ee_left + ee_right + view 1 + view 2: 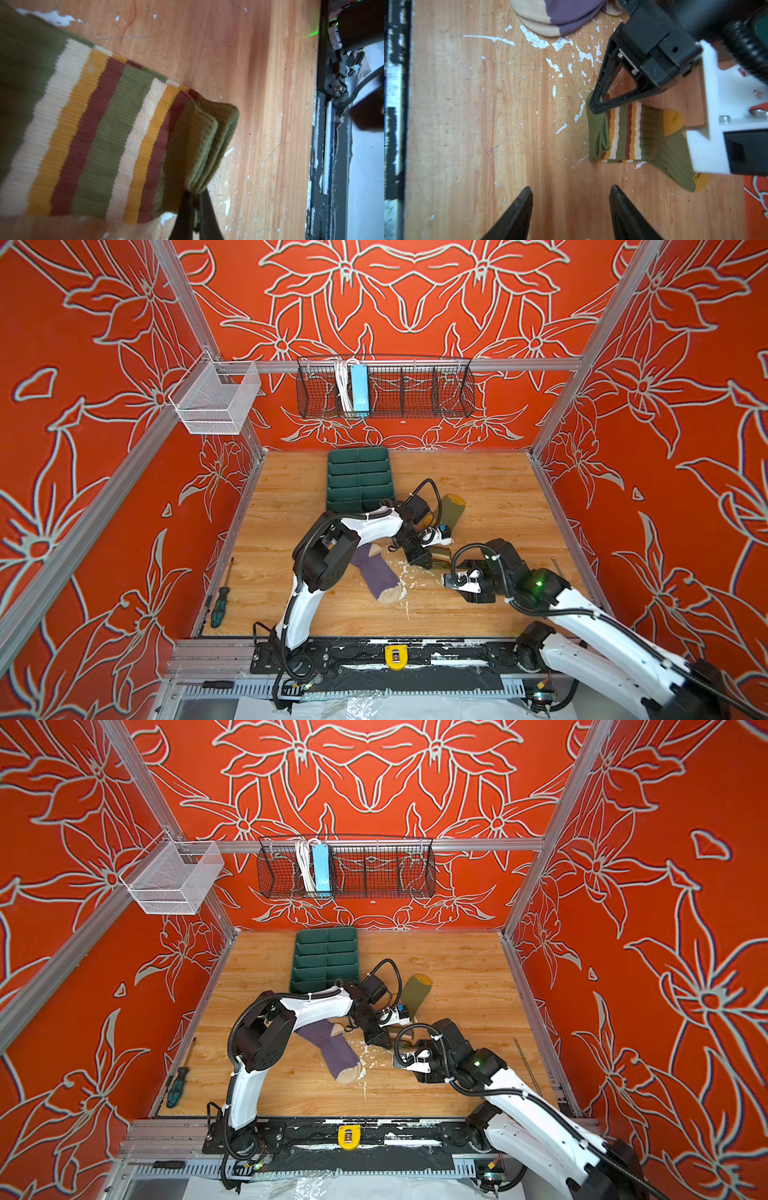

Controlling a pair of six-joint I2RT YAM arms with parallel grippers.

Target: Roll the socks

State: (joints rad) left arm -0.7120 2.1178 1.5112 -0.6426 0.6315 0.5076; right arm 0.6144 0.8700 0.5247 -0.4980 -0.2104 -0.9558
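The olive-green ribbed fabric sock [629, 133] carries two repeating bands of cream, mustard and maroon stripes near its cuff, with a mustard heel and toe. The purple knit sock [376, 572], at 8 o'clock of it in a top view, has a beige toe and heel. The light wood-grain counter [498, 497] is flecked with white chips. At its 12 o'clock edge lies a dark green slotted plastic tray [359, 479]. The orange-red walls [415, 302] bear pale grey outlined flowers.
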